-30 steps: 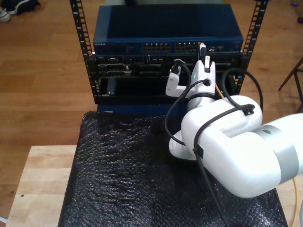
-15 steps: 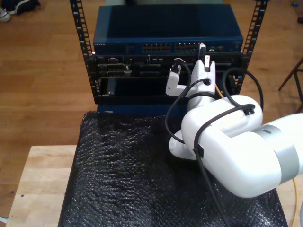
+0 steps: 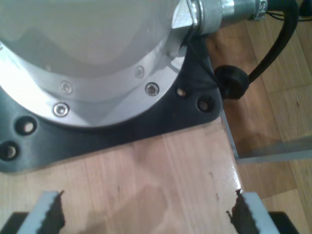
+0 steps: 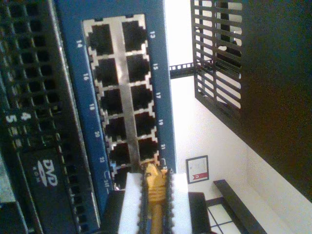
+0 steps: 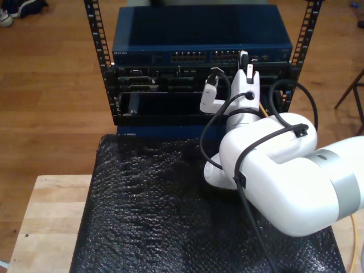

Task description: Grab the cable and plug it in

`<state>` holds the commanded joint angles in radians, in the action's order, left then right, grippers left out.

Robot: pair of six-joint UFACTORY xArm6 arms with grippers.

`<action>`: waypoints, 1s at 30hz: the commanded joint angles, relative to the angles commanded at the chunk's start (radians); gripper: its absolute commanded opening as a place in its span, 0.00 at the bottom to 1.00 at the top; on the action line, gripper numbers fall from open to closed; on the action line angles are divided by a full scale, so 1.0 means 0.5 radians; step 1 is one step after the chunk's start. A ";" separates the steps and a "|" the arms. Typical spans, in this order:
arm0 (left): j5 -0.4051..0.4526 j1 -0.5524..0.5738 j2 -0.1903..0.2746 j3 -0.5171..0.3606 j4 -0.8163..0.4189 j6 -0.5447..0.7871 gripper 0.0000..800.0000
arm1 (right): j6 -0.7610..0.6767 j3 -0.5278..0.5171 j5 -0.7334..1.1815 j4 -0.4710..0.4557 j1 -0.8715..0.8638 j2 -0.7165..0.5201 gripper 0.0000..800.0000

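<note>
The second pincer [image 4: 155, 195] is gripping the cable [image 4: 153, 183] by its plug, low in the second wrist view, just short of the blue switch [image 4: 165, 97]. Slight misalignment risks jamming the plug against the port frame. The first pincer [image 3: 146, 214] is hanging open over the bench [image 3: 161, 180].

Exterior view: dim, warm, soft grain; specular glints on black mat [image 5: 153, 210] | First wrist view: bright glare on metal flange [image 3: 83, 58], overall blur, faint shadows on wood | Second wrist view: blown-out white background, dark rack panels, foreground cable [image 4: 155, 195] soft
</note>
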<state>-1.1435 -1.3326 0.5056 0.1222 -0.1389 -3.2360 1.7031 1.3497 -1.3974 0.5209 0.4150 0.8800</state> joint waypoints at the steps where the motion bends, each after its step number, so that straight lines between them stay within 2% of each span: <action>1: 0.000 0.000 0.000 0.000 0.000 0.000 1.00 | -0.003 -0.003 0.000 0.000 -0.003 0.000 0.01; 4: 0.000 0.003 0.003 0.000 0.000 0.000 1.00 | -0.003 -0.021 0.003 -0.009 -0.009 -0.006 0.21; 7: 0.000 0.000 0.003 0.000 0.000 0.000 1.00 | -0.006 -0.028 0.009 -0.012 -0.012 -0.009 0.32; 12: 0.000 0.000 0.000 0.000 0.000 0.000 1.00 | -0.009 -0.089 0.058 -0.012 -0.003 -0.071 0.37; 17: 0.000 0.000 0.003 0.000 0.000 0.000 1.00 | -0.009 -0.252 0.153 -0.012 0.006 -0.196 0.45; 30: 0.000 0.000 0.000 0.000 0.000 0.000 1.00 | -0.021 -0.733 0.374 -0.012 0.040 -0.617 0.57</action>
<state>-1.1435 -1.3326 0.5056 0.1222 -0.1389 -3.2360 1.6924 0.9829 -1.2102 0.5148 0.4350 0.5715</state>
